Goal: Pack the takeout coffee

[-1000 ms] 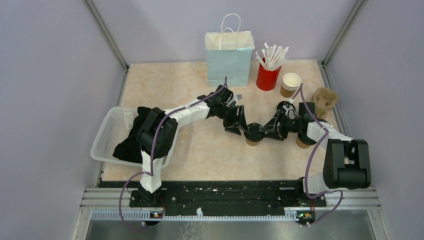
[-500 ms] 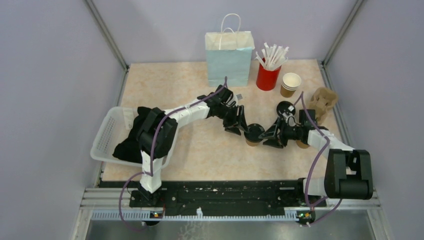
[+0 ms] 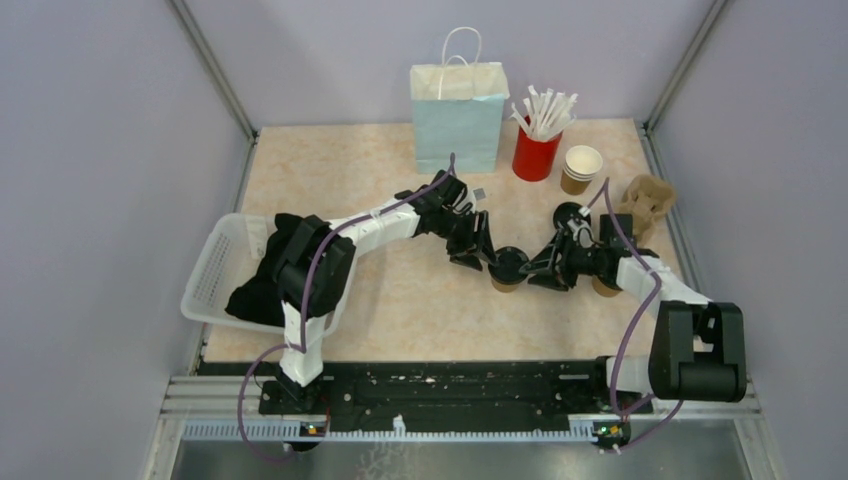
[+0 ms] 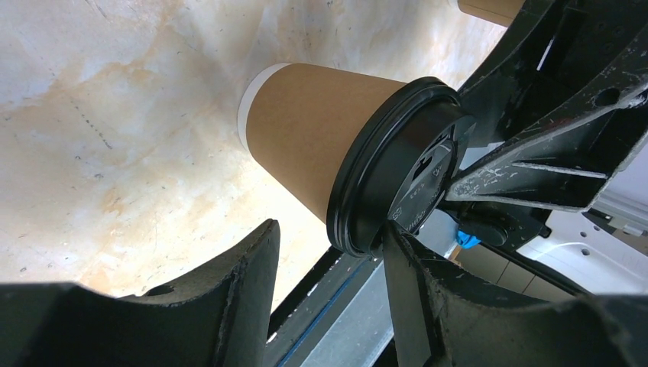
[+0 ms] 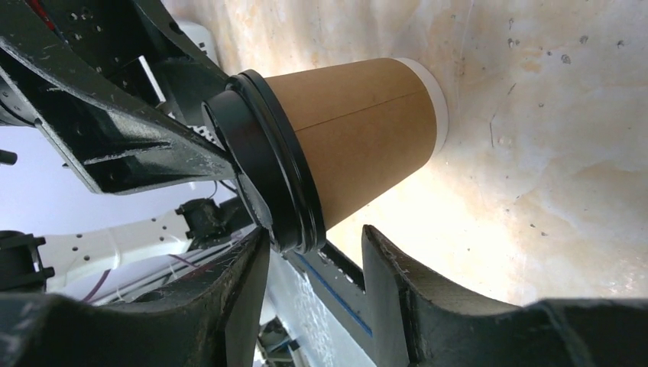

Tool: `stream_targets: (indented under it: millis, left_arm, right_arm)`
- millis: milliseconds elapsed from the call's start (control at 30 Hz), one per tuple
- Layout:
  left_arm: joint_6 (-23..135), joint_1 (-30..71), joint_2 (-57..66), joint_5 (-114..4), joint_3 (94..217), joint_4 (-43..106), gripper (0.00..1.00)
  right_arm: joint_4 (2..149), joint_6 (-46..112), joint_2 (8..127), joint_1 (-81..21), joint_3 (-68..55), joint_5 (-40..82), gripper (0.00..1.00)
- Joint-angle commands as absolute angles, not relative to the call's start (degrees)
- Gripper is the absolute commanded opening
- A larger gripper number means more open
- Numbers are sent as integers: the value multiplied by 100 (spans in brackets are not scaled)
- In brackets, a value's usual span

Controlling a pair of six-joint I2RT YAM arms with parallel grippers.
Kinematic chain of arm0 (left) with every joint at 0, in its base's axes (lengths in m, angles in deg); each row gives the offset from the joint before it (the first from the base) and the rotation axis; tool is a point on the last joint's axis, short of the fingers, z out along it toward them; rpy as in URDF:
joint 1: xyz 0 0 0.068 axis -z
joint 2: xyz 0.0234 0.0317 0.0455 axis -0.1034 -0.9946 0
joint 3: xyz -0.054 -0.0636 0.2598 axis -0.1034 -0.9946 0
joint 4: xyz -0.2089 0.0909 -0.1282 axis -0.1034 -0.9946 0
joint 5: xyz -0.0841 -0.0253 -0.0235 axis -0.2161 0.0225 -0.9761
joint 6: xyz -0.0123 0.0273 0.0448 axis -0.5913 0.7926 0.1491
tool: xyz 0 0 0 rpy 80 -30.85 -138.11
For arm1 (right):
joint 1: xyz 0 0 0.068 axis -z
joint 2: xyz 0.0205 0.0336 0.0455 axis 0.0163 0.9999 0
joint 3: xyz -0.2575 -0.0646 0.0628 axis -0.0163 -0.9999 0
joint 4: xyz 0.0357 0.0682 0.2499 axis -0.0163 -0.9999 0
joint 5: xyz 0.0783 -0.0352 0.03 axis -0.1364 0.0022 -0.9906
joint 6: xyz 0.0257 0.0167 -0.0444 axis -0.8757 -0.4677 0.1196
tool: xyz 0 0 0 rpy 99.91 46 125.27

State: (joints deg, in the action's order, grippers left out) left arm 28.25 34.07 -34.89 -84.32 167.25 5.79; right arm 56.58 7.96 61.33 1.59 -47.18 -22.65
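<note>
A small brown paper coffee cup (image 3: 507,270) stands upright near the middle of the table (image 3: 350,170), where both arms can reach it from opposite sides. The left tool (image 4: 327,241) has its fingers spread to either side of the cup's black lid (image 4: 397,176). A gap shows on one side, so it straddles the lid and does not pinch it. The right tool (image 5: 315,238) is spread the same way from the other side. A finger of each tool appears to rest against the lid's top, probably to steady the cup and seat the lid before packing. The cup is plain kraft brown with a white band at its base and a straight seam, and its lid sits evenly. The pale blue bag (image 3: 458,115) stands at the back of the table, well apart.
</note>
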Motion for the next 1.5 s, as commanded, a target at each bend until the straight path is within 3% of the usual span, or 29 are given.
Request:
stream_targets:
  millis: [0, 133, 233, 467, 700, 933, 1267, 1333, 1467]
  left_arm:
    - [3001, 3406, -3427, -8128, 16619, 404, 58]
    - [3057, 3399, -3451, -8081, 16630, 353, 58]
    - [3069, 3397, -3494, -8075, 16605, 351, 57]
    - [3051, 3397, -3504, -8053, 16599, 379, 57]
    - [3164, 3397, -3474, -8182, 16830, 250, 60]
    - [3210, 3410, -3564, -8260, 16950, 245, 61]
    - [3232, 3406, -3572, -8110, 16835, 240, 60]
    - [3244, 3411, -3554, -8091, 16867, 229, 60]
    - [3205, 3407, -3549, -8089, 16923, 202, 60]
  right_arm:
    - [6059, 683, 6178, 249, -4856, -2264, 47]
    - [6268, 842, 6527, 347, -5090, -1995, 37]
    - [6136, 1032, 6891, 352, -5121, -1571, 35]
    - [5704, 1186, 6811, 294, -4930, -893, 36]
    - [5923, 779, 6328, 381, -4375, -2290, 44]
    - [7061, 169, 6984, 381, -4415, -2740, 46]
    - [6865, 613, 7503, 386, -5077, -1975, 43]
    - [6388, 777, 7185, 382, -4795, -2051, 45]
    - [5851, 721, 6448, 327, -4449, -2474, 59]
